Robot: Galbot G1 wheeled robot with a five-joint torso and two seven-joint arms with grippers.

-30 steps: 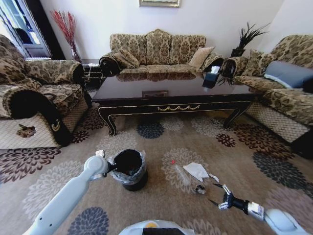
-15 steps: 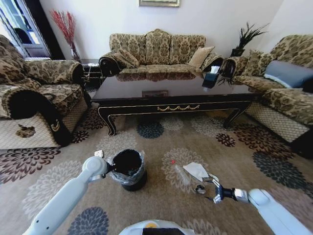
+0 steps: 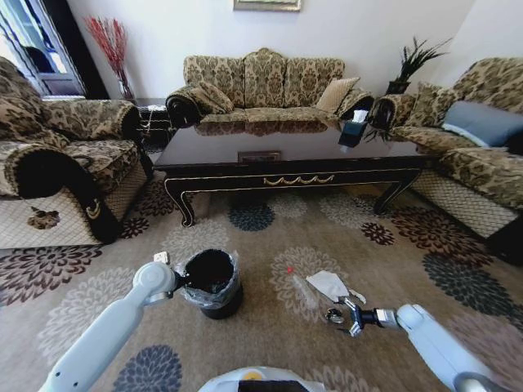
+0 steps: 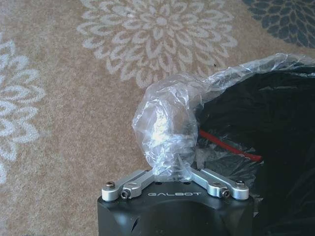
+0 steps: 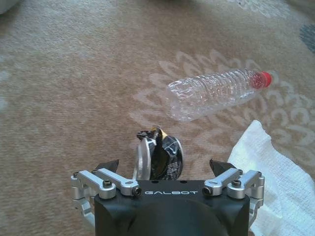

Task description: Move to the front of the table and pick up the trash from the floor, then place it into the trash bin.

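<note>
Glossy dark wood table point(image 3: 278, 151), crinkled clear plastic bottle point(image 5: 214, 92), soft white paper point(image 5: 275, 172), woven carpet point(image 3: 270, 237).

A home living room, no doubt about it: three upholstered sofas in a gold-and-brown floral damask ring the space, one against the back wall point(image 3: 263, 84), one on the left point(image 3: 65, 155), one on the right point(image 3: 470, 143). In the middle sits the table point(image 3: 286, 155), long, low, glossy dark wood with gold scroll trim and curved legs. Underfoot, a beige carpet point(image 3: 270, 245) patterned with big flower medallions. Domestic touches all round: a scatter cushion point(image 3: 335, 94) on the back sofa, a vase of red dried stems point(image 3: 110, 49) in the corner, a dark potted plant point(image 3: 413, 61) on the far right, a framed picture point(image 3: 266, 5) on the white wall, a window point(image 3: 29, 41) at the left
</note>
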